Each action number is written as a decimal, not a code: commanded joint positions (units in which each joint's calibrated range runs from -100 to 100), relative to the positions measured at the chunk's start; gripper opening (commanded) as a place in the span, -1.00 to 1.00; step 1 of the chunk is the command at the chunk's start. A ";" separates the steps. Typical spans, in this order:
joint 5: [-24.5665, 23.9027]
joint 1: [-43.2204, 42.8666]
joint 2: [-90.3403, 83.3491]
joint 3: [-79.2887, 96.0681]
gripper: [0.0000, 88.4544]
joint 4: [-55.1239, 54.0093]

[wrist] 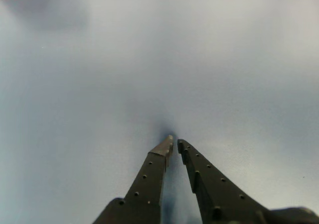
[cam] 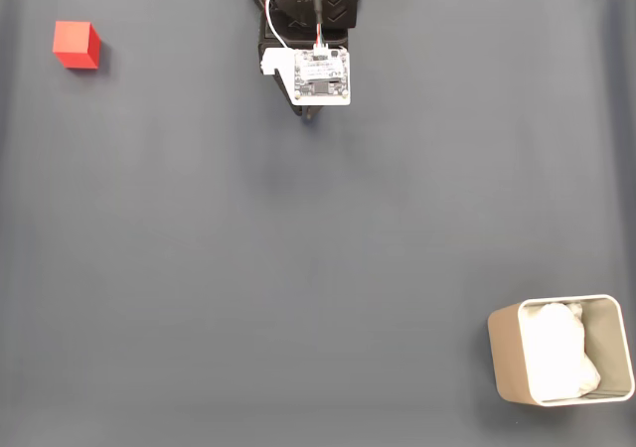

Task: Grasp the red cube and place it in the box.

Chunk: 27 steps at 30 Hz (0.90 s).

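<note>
Red cube (cam: 77, 46) sat at the far upper left of the fixed view, alone on the dark grey counter (cam: 298, 268), square-edged and plain-faced, with its top and one side face showing. It looked small, stiff and light, likely foam, wood or plastic, so it should have borne a firm pinch without giving; its smooth faces might have slipped under a skewed grip. The best hold appeared to be across two opposite flat sides, fingers square to the faces and low enough to catch the middle rather than an edge or corner. The box (cam: 505, 360) lay well apart, at the lower right, beige with crumpled white lining inside. The end effector (wrist: 173, 143) rested at the top centre of the fixed view, its fingertips nearly closed with only a thin gap, holding nothing, close over bare counter.
</note>
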 commanded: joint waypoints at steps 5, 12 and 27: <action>-0.49 -0.22 0.09 0.54 -1.00 0.96; -0.44 -0.22 0.09 0.54 -1.00 0.96; -0.78 -0.36 0.09 0.54 -1.00 0.96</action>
